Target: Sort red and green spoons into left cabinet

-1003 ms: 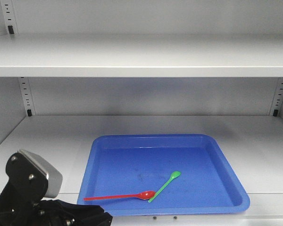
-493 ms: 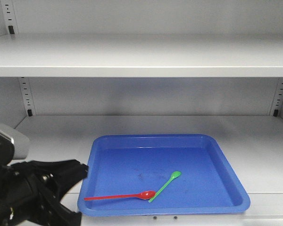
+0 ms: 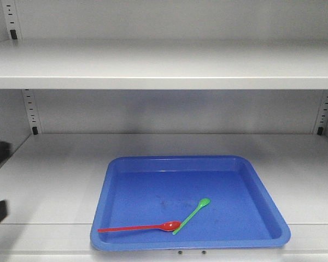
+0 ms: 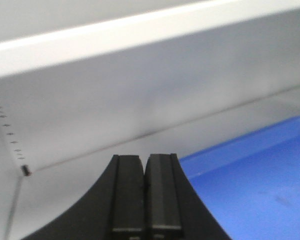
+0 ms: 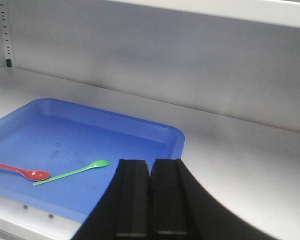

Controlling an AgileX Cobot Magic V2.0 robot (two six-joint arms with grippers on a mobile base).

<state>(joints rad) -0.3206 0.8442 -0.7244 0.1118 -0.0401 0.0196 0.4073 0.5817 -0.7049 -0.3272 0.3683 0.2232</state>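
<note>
Claw-wise, the front view has changed: the left arm that filled the lower-left corner half a second ago has pulled away, leaving only a dark blur at the left edge. Both spoons lie in the blue tray (image 3: 261,180) on the cabinet's lower shelf (image 3: 54,169), the red spoon (image 3: 138,227) bowl touching the green spoon (image 3: 191,215) handle end. Left wrist view: the left claw (image 4: 147,192) has its fingers pressed together, holding nothing, beside the tray's corner. Right wrist view: the right claw (image 5: 149,197) is likewise pressed together and empty, just right of the spoons. Placement looks complete; the left arm appears to be retreating.
</note>
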